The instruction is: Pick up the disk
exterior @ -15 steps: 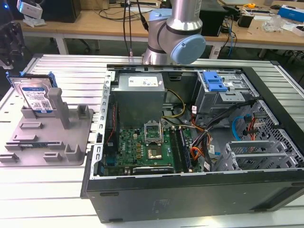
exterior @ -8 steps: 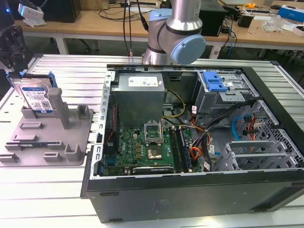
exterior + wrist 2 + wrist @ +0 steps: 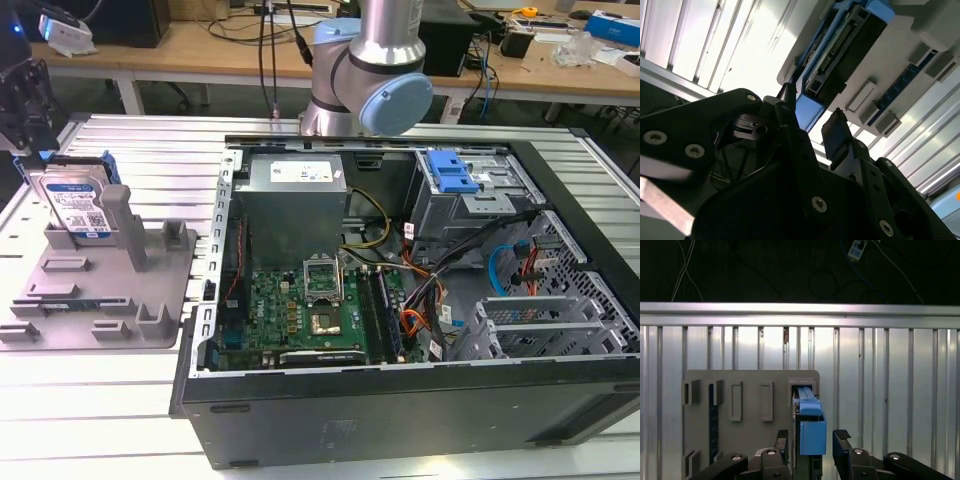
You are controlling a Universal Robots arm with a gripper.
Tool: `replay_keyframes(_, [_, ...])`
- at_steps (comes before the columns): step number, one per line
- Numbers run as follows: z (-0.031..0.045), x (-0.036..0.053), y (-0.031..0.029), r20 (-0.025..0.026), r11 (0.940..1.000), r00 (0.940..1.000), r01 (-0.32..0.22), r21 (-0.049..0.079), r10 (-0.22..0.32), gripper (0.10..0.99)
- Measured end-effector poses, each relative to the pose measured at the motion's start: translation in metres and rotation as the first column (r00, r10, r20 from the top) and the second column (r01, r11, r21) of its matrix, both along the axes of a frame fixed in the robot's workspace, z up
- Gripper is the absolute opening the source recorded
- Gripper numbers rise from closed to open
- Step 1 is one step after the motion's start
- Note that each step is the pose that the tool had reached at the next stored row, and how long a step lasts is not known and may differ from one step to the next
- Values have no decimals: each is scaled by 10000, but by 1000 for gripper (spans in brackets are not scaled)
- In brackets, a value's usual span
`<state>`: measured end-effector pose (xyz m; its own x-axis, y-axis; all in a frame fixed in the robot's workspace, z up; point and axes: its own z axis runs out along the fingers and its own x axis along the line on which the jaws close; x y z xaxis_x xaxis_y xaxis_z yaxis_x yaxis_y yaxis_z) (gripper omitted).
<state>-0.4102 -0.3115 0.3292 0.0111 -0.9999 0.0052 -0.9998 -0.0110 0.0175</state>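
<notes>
The disk stands upright on its edge in a slot at the far end of the grey fixture, at the exterior view's left. It is silver-grey with a white-and-blue label and blue side rails. My black gripper hangs just above the disk's top edge. In the first wrist view the gripper is open, with one finger on each side of the disk's blue rail and a small gap on both sides. The second wrist view shows the same straddle: the gripper around the disk.
An open computer case with its motherboard exposed lies in the middle of the slatted metal table. A blue-handled drive cage sits in the case's far corner. The arm's base stands behind the case. Upright posts of the fixture flank the disk.
</notes>
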Motion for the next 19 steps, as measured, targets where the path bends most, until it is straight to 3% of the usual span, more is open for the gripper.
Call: replay_keyframes(19, [-124, -4, 0, 0, 10000, 10000, 0, -1, 0, 482])
